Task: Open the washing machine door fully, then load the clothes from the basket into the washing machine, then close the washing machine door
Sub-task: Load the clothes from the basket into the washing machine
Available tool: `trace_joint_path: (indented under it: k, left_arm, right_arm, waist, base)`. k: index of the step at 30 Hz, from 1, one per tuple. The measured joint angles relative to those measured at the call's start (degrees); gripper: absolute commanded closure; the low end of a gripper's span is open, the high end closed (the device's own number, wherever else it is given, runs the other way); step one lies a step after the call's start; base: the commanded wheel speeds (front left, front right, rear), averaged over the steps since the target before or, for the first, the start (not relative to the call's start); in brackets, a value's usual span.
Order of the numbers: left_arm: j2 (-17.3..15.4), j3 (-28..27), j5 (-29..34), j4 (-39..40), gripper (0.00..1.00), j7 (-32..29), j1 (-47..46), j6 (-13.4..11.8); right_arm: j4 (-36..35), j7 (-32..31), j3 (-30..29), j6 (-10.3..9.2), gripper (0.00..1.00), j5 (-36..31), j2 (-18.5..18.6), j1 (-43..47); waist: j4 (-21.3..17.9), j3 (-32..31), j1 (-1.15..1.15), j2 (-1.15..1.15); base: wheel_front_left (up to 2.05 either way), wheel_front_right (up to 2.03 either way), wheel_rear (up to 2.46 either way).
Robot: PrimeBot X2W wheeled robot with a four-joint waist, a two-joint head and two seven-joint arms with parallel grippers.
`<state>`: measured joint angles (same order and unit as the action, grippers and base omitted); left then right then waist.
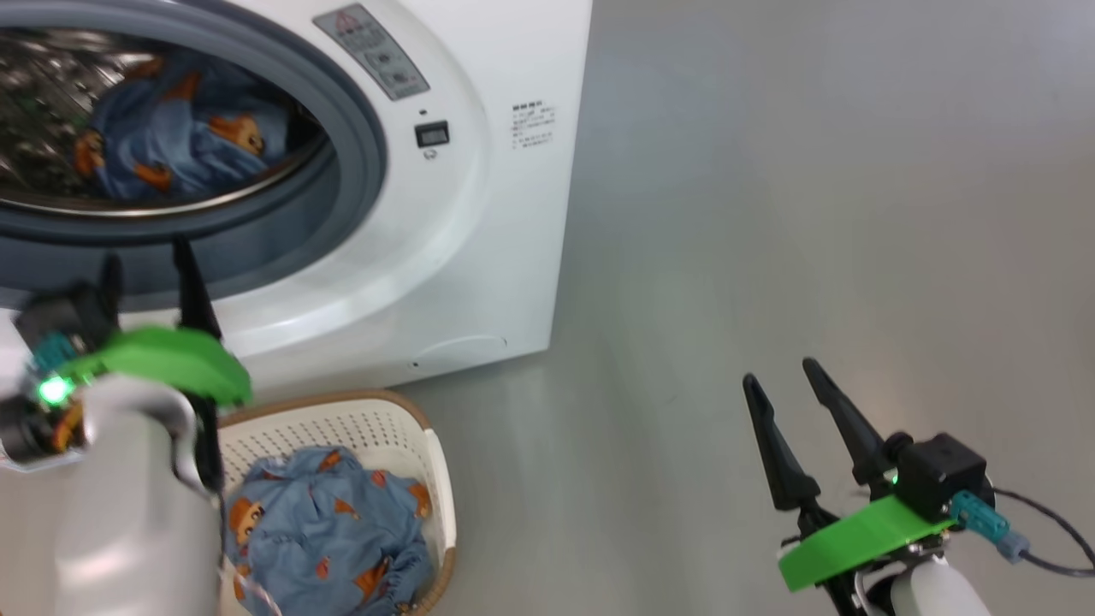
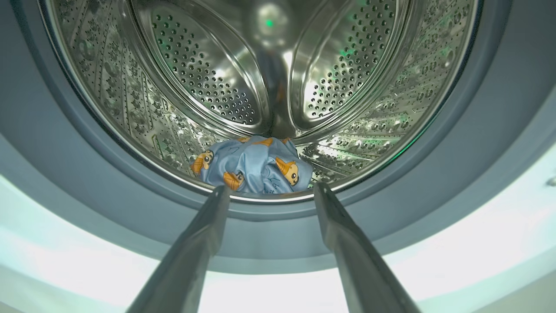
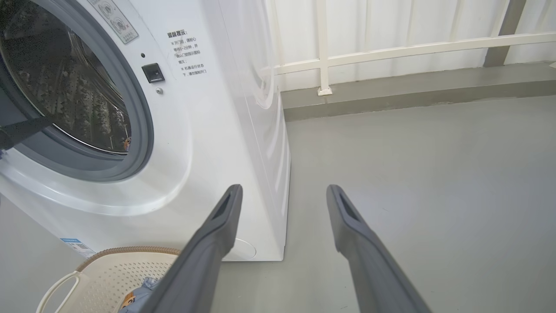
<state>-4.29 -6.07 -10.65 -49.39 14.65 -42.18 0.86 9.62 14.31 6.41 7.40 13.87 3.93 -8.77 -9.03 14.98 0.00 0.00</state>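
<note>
Head view: the washing machine [image 1: 479, 214] stood with its opening uncovered. One light blue printed garment [image 1: 184, 141] lay inside the steel drum [image 1: 51, 103], and more clothes [image 1: 334, 530] lay crumpled in the basket [image 1: 440, 479], which sat on the floor [image 1: 770, 171] just beside the machine's front. The left gripper [image 1: 145, 257] hovered at the lower edge of the grey gasket [image 1: 364, 145], jaws apart and empty. The right gripper [image 1: 780, 374] hung well apart from it over bare floor, jaws likewise apart. Left wrist view: the left gripper's fingers [image 2: 195, 243] pointed into the drum, spread, with nothing between them — the garment rested on the drum's bottom, just past the rim. Right wrist view: the right gripper's spread fingers [image 3: 217, 234] framed the machine's front corner, with the basket at the lower left. Handling judgement: the clothes are probably light, soft and limp, and likely to drape or snag on the gasket — take hold at a raised fold near the heap's middle, pinching deep enough to gather several layers.
</note>
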Motion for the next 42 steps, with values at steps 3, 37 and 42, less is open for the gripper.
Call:
trace_joint_path:
  k: [3,37,42]
  left_arm:
    - [0.96,0.33,0.32,2.29,0.0,-0.01,4.35,0.52]
    - [2.44,9.46,-8.18,27.43,0.0,-0.02,42.69,-1.2]
    - [2.36,9.46,-8.17,30.92,0.0,-0.01,45.56,-1.8]
  right_arm:
    - [0.03,0.0,-0.11,0.0,0.0,0.0,0.02,1.46]
    - [0.45,0.0,-1.54,0.0,0.0,0.41,1.75,9.12]
    - [0.3,0.0,-1.78,0.0,0.0,0.42,1.99,10.25]
  waist:
    - [0.47,-1.51,0.0,0.0]
    - [7.4,-14.56,0.0,0.0]
    - [7.9,-15.21,0.0,0.0]
  base:
    - [0.0,0.0,0.0]
    - [0.0,0.0,0.0]
    - [0.0,0.0,0.0]
